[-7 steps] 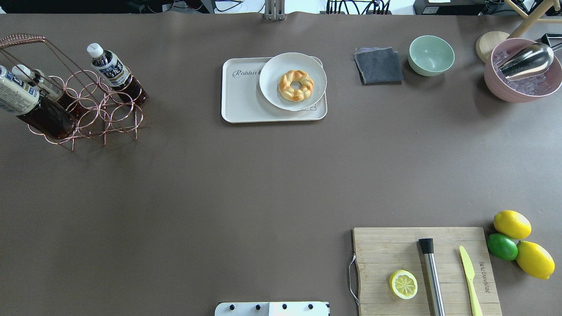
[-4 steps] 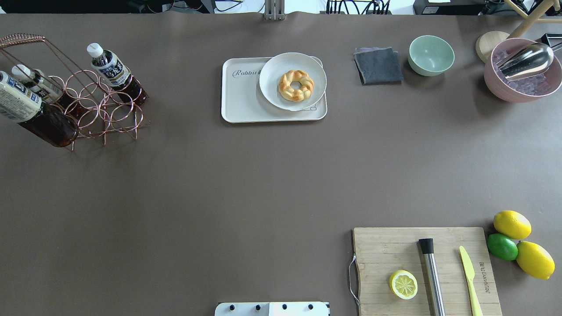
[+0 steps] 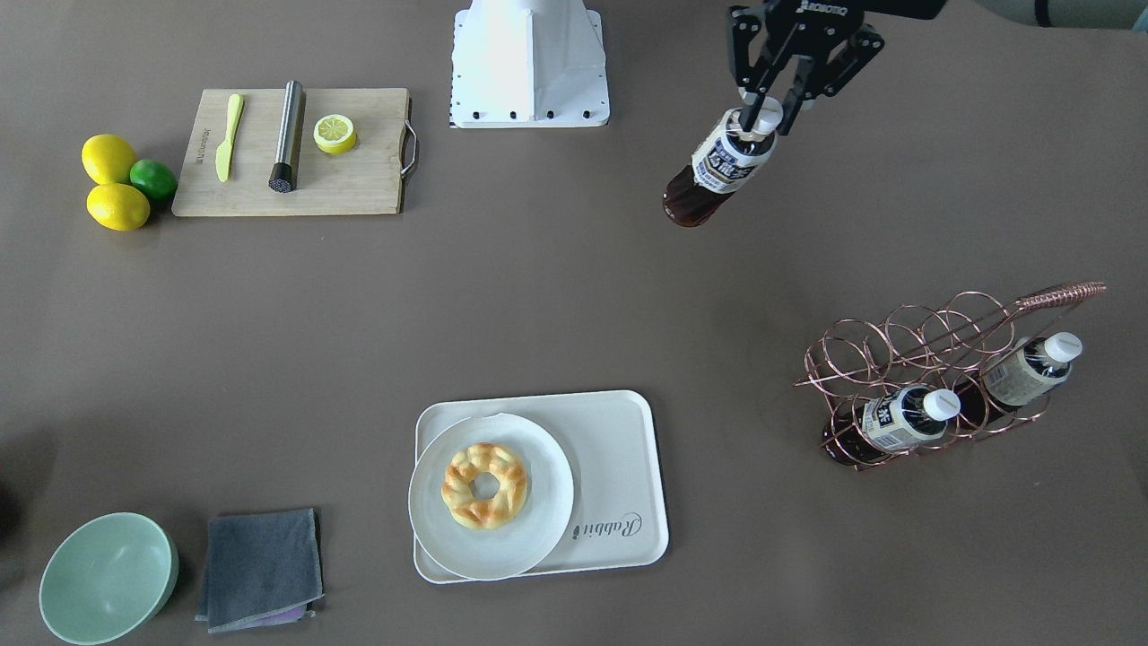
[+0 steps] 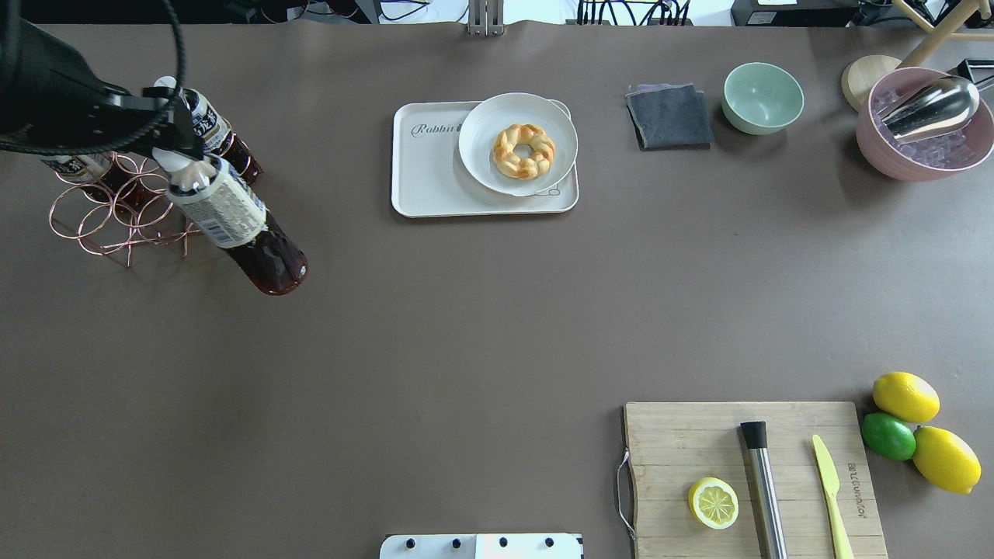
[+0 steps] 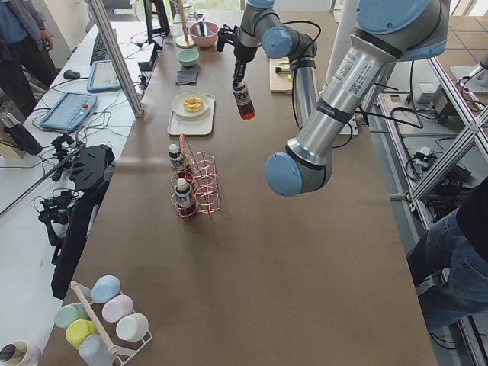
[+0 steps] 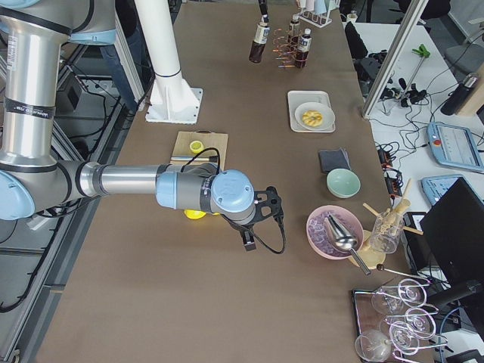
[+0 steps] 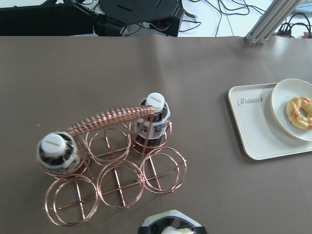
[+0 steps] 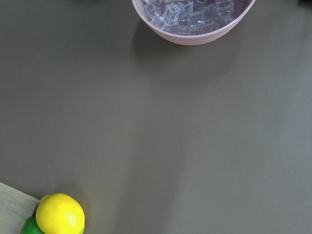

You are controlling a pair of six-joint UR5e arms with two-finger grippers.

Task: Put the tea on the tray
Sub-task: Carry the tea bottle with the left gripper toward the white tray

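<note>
Currently the left gripper (image 4: 185, 169), clamped on the white cap, is holding the small clear plastic bottle of dark brown tea (image 4: 237, 225) cap-up in the air near the copper wire rack (image 4: 116, 221), while the cream-white rectangular tray (image 4: 427, 175) is lying well off to its right.
</note>
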